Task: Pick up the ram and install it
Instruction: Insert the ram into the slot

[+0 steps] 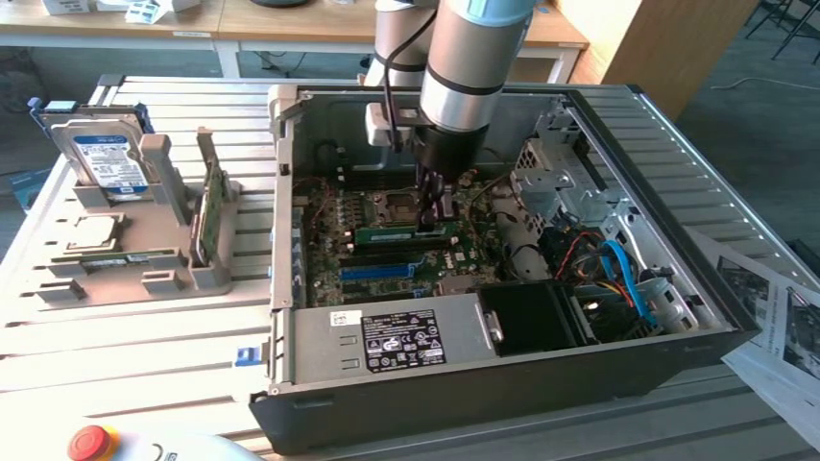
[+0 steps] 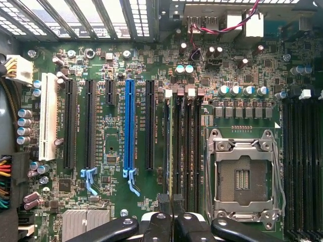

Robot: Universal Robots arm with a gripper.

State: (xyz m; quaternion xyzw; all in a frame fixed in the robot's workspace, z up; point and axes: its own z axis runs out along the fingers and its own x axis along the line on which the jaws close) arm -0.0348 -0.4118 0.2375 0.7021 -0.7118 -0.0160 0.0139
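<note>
Exterior view: the arm reaches down into the open computer case (image 1: 276, 192), and the gripper (image 1: 439, 213) stands over the motherboard (image 1: 336, 245) at the centre of the frame. The ram (image 1: 399, 231) lies directly under the fingertips, with no offset to either side. Its long axis runs across the frame from the exterior view's left to the exterior view's right, parallel to the blue expansion slot (image 1: 384, 271) nearer the camera. The grip appears to sit toward the end of the stick at the exterior view's right, not at mid-length.

Wrist view: the gripper (image 2: 170, 201) has its 2 fingers drawn together on the top edge of the ram (image 2: 169, 146), which appears edge-on as a thin pale line. That line is in register with a bank of 4 memory slots (image 2: 187, 146) and occupies the position farthest from the processor socket (image 2: 242, 176). Whether the stick is fully seated or only resting in the slot mouth cannot be determined — depth is not readable from above.

Surface and room: the motherboard is rigid and crowded. Capacitors and the socket frame stand close beside the slot bank, so side clearance is judged small. The case walls enclose the work area — access is from above. At the exterior view's left, a grey holder (image 1: 167, 206) on the slatted table (image 1: 129, 336) carries a hard drive (image 1: 106, 158).
</note>
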